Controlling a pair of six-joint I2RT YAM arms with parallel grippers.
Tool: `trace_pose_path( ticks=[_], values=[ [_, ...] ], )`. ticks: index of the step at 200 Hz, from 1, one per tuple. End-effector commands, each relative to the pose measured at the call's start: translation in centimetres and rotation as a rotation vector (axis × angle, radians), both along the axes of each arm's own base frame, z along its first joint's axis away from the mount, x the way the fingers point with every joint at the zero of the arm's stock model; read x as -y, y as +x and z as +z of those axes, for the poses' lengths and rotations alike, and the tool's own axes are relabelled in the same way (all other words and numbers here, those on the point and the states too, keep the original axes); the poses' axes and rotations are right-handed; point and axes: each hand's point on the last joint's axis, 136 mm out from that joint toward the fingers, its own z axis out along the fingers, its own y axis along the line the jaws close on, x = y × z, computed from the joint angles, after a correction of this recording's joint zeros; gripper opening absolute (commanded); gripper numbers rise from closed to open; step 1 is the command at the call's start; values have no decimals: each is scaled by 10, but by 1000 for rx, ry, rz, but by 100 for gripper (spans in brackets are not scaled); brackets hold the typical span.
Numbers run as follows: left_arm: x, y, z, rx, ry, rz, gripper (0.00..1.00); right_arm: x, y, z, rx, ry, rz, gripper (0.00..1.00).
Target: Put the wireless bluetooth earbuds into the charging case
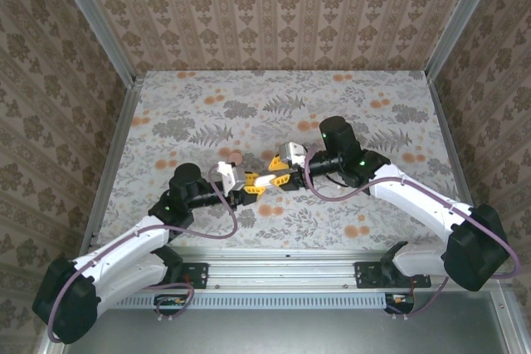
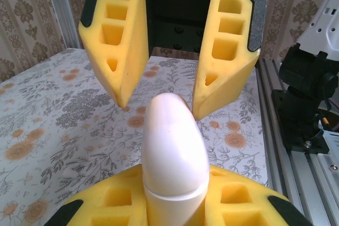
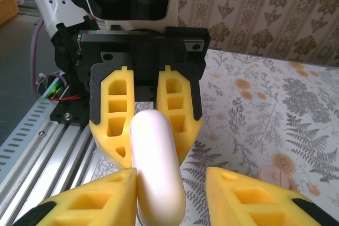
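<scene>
Floral-print tabletop (image 1: 332,105), closed in by damask-patterned walls (image 1: 274,6).

**Top view.** I see the left gripper (image 1: 251,181) and the right gripper (image 1: 276,177) nose to nose above the middle of the table. The white charging case (image 1: 264,180) sits between them, raised off the surface. Its long axis follows the line joining the two grippers, roughly left to right across the picture.

**Left wrist view.** The left gripper's yellow fingers (image 2: 106,202) are pinched on the near end of the case (image 2: 172,146), just below a seam that rings it. The long axis runs away from my lens, and the rounded free end points at the right gripper. That gripper's fingers (image 2: 119,41) stand spread, one to each side of the tip, with tabletop showing in both gaps.

**Right wrist view.** The case (image 3: 156,168) reaches toward my lens from the left gripper's fingers (image 3: 180,115), which press on its far end from both sides. The right gripper's own fingers (image 3: 254,199) are parted with the case between them. It lies just beside the picture-left finger, and I cannot tell whether they touch. A clear gap separates it from the other finger. A pinkish disc (image 3: 275,175) lies on the table at right.
</scene>
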Motion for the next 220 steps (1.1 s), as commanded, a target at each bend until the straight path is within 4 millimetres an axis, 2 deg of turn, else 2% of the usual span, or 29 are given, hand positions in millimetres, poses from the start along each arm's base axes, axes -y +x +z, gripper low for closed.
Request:
trace_pose_path(
  ticks=[1,97,137,154,176,220],
  values=[
    [3,-20,19,52,-38,-102,14,9,31,10,82,20,-137,38],
    [2,-14,18,54,-32,-72,14,19,33,15,114,35,-187,40],
    [2,-9,16,52,-32,-49,13,23,27,20,121,39,-190,41],
    [0,-2,11,43,-29,-13,13,28,26,21,115,34,-218,41],
    [-2,6,4,9,-15,19,13,34,36,17,60,2,-303,41],
    [-9,30,-10,-38,8,153,12,36,44,11,-8,-26,-355,41]
  ],
)
